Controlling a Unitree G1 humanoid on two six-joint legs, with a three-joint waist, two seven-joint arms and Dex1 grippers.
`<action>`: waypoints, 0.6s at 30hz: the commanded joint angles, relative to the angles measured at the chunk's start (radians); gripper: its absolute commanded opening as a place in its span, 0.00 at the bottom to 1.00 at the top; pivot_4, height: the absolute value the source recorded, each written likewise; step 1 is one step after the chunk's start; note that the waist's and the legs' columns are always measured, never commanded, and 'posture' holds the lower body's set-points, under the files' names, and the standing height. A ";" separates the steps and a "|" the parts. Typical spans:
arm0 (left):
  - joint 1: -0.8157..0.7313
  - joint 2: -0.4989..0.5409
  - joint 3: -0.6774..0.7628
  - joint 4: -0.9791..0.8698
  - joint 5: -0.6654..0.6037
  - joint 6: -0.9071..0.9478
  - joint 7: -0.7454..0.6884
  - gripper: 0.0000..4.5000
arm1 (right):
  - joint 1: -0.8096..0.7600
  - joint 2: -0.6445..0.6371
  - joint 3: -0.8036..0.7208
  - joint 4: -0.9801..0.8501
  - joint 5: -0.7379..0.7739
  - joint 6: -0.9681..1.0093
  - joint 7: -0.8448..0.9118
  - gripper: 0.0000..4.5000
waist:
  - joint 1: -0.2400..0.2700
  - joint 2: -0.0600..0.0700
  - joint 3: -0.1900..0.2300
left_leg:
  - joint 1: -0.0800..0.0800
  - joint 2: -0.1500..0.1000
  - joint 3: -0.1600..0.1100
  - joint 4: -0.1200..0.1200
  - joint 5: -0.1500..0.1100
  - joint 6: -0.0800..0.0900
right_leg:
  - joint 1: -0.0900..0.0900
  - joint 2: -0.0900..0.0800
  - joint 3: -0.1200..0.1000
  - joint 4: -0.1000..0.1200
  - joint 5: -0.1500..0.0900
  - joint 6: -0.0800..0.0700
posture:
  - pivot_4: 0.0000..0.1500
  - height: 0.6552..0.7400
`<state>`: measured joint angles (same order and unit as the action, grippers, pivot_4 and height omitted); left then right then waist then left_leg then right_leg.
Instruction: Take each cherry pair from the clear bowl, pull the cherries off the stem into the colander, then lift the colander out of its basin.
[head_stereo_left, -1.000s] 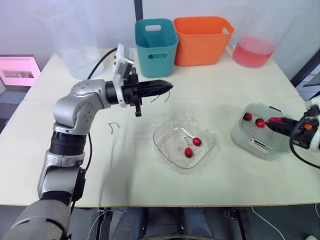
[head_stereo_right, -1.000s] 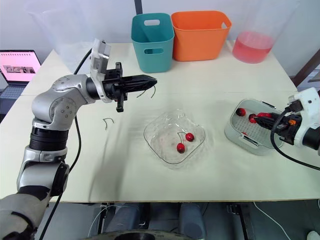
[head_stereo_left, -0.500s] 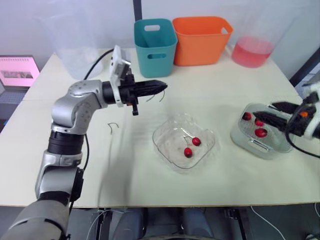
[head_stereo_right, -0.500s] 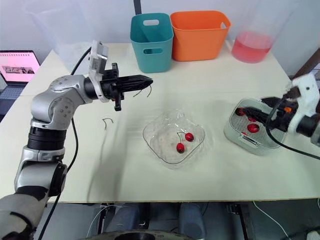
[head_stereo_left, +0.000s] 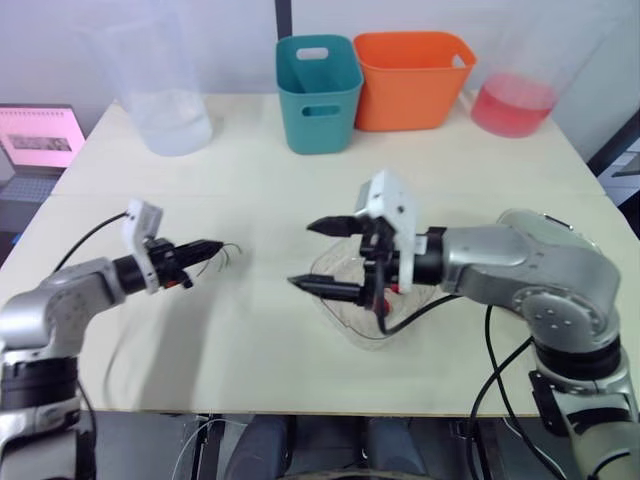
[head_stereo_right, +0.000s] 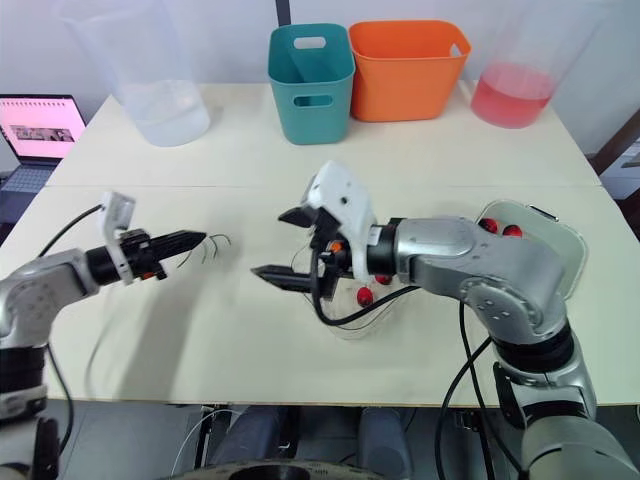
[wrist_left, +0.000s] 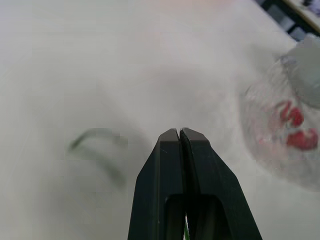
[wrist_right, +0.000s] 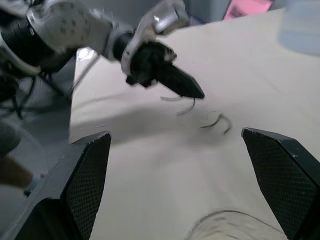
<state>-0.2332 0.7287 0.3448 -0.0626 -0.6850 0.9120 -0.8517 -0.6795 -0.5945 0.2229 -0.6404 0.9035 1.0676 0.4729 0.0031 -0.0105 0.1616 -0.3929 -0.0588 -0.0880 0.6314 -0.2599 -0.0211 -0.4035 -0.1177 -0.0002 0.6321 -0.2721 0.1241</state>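
Red cherry pair (head_stereo_right: 366, 294) lies in the bowl (head_stereo_left: 352, 328), which sits near the middle of the worktop (head_stereo_left: 250, 180), toward its front edge. The right claw (head_stereo_left: 302, 255) hangs over the bowl's left rim with its fingers spread wide and nothing between them. The left claw (head_stereo_left: 205, 248) is out toward the left edge, pinched closed on a bare stem (head_stereo_left: 228, 250). The colander (head_stereo_right: 545, 232) stands at the right edge, close behind the right arm's elbow, with cherries already in it.

The main risk looks like the bowl itself. It seems light, and one spread finger is low by its rim, so a descent slightly off line could shove or tip it and roll the pair out. A black cable (head_stereo_left: 400, 322) loops under the right claw and over the bowl, and it might snag the rim when the arm pulls away.

Closing on a fruit instead of the thin stem would likely squash it or squirt it aside.

The left claw is occupied, so it cannot help pull until the stem is dropped.

A wide swing back to the right could knock the colander.
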 joint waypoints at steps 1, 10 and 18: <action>0.018 -0.004 0.034 -0.014 0.006 -0.043 0.026 0.00 | -0.020 0.002 0.062 0.026 -0.099 -0.072 0.062 0.98 | 0.006 0.000 0.000 | 0.001 0.000 0.000 0.000 0.000 0.000 | 0.000 0.000 0.000 0.000 0.000 0.000 | 1.00 1.00; 0.025 0.005 0.039 0.052 0.036 -0.138 0.012 0.88 | -0.048 -0.010 0.022 0.081 -0.156 -0.101 0.159 1.00 | -0.013 -0.001 0.000 | 0.001 0.001 0.001 -0.002 0.001 -0.001 | 0.000 0.001 0.000 0.002 0.000 0.000 | 1.00 1.00; -0.101 0.162 -0.006 -0.020 0.061 -0.225 -0.105 0.88 | -0.007 -0.108 -0.253 0.144 -0.053 0.015 0.151 1.00 | -0.006 -0.001 0.000 | 0.000 0.001 0.001 -0.002 0.000 0.000 | 0.000 0.001 0.000 0.001 0.000 0.000 | 1.00 1.00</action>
<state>-0.3014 0.8648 0.3418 -0.0160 -0.6015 0.7076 -0.9198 -0.6787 -0.6716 0.0650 -0.4993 0.8160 1.0636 0.6265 -0.0032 -0.0115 0.1615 -0.3934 -0.0581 -0.0872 0.6302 -0.2599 -0.0210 -0.4028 -0.1171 -0.0008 0.6329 -0.2718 0.1236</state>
